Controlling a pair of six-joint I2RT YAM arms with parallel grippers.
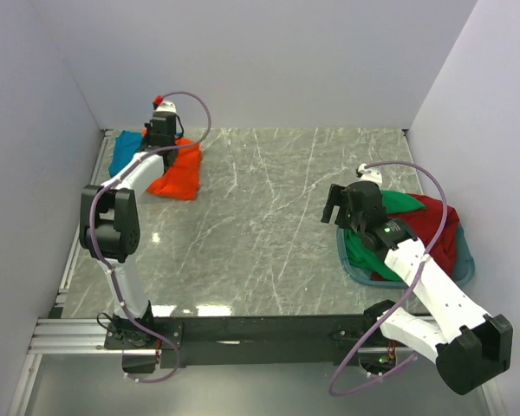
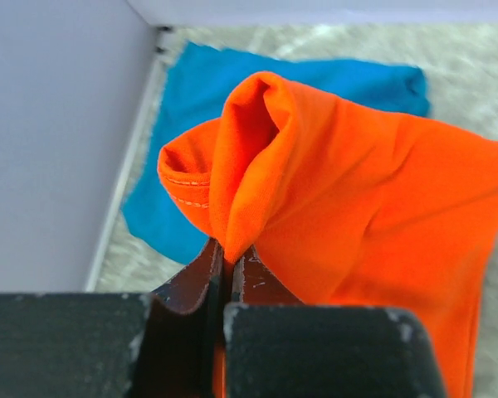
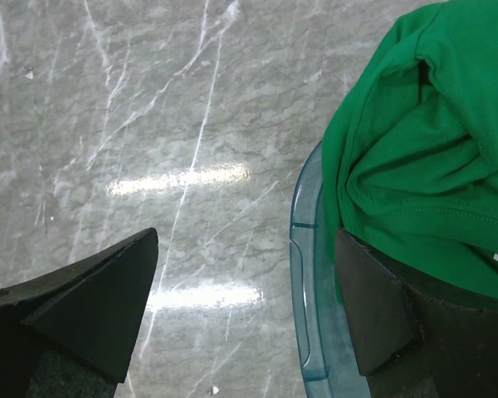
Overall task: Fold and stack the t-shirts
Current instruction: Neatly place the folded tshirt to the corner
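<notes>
**Stock on the Marble Table: Four T-Shirts, One Basket, Two Grippers**

We list each item by its place on the table [image 1: 269,217].

Orange t-shirt [image 2: 340,207]: we find it near the table's far-left corner, bunched. One hemmed fold is lifted off the table and the rest trails down to it.

Left gripper [image 2: 227,257]: its two fingers are pressed together on that raised orange fold. We record it as clamped on the cloth.

Teal t-shirt [image 2: 191,91]: it lies flat in the table's far-left corner, against the wall, and partly under the orange one.

Basket [image 3: 303,249]: it is grey-blue plastic and sits at the table's right edge.

Green t-shirt [image 3: 415,141]: it is heaped in the basket and spills over the rim towards the table's middle.

Dark red t-shirt [image 1: 442,230]: it is in the same basket, on the side nearer the table's right edge, and is draped over that rim.

Right gripper [image 3: 245,249]: its fingers are spread wide and hold nothing. One finger hangs over bare table. The other is over the basket rim at the green cloth, and we cannot tell whether it touches.
</notes>
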